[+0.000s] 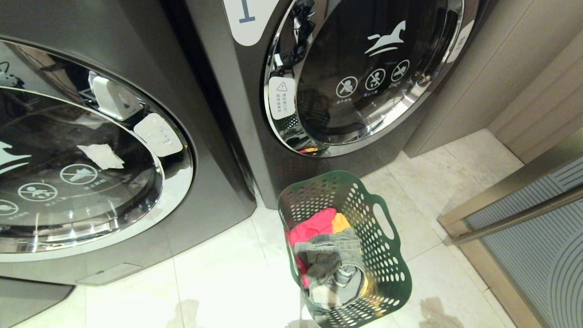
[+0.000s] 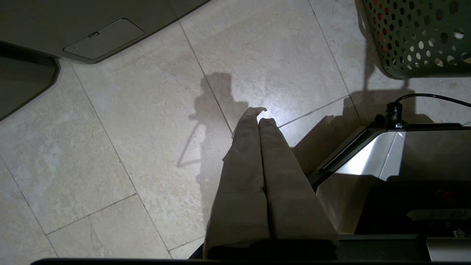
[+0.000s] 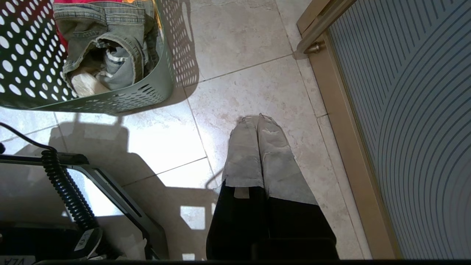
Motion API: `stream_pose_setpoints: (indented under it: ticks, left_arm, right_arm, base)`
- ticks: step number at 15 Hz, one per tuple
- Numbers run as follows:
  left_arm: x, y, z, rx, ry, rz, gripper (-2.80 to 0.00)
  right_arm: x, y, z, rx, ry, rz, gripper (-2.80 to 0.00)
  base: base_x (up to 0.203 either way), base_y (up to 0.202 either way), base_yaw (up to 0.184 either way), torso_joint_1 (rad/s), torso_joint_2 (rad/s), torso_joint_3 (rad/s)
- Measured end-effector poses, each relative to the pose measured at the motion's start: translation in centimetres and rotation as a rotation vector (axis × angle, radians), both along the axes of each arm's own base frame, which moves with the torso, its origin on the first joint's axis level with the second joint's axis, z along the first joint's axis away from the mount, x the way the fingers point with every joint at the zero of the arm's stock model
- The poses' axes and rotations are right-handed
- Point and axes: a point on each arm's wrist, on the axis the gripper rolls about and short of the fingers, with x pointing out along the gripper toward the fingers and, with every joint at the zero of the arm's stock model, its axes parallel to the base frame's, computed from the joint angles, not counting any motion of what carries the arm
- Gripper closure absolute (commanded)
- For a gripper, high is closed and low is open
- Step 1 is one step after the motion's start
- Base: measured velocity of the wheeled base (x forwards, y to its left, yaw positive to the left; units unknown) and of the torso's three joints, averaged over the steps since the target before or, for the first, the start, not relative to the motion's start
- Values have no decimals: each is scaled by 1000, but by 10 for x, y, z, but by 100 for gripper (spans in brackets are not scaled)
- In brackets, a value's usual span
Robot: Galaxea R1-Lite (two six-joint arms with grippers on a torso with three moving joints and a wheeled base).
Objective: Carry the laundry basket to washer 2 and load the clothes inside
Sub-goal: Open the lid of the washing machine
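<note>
Head view shows us a dark grey front-load washer (image 1: 91, 159) on the left, then the alike machine labelled 1 (image 1: 355, 73), and before it on the pale tiled floor (image 1: 218, 282) the green laundry basket (image 1: 382, 269) holding the clothes (image 1: 325, 255): red, orange-yellow, faded denim. We see our left gripper (image 2: 260, 115) pressed closed over bare tile, empty; our right gripper (image 3: 254, 119) likewise closed, empty, near the basket, beside a ribbed door (image 3: 412, 129).

Dark green round-holed laundry basket (image 1: 387, 269) holds red, orange-yellow and faded denim clothes (image 1: 325, 248) on pale tiles (image 1: 218, 282).
</note>
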Motion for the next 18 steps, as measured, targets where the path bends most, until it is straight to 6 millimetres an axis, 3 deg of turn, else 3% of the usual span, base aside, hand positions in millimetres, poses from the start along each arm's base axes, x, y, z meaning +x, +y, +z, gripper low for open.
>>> stream_pose_setpoints:
  ticks: [10, 18]
  left_arm:
    - [5, 1, 0, -30, 64, 1, 0]
    - [-7, 1, -1, -18, -75, -115, 0]
  right_arm:
    - [-2, 0, -1, -1, 14, 55, 0]
    - [-20, 0, -4, 36, -244, 56, 0]
  base:
    - [0, 0, 0, 0, 0, 0]
    - [0, 0, 0, 0, 0, 0]
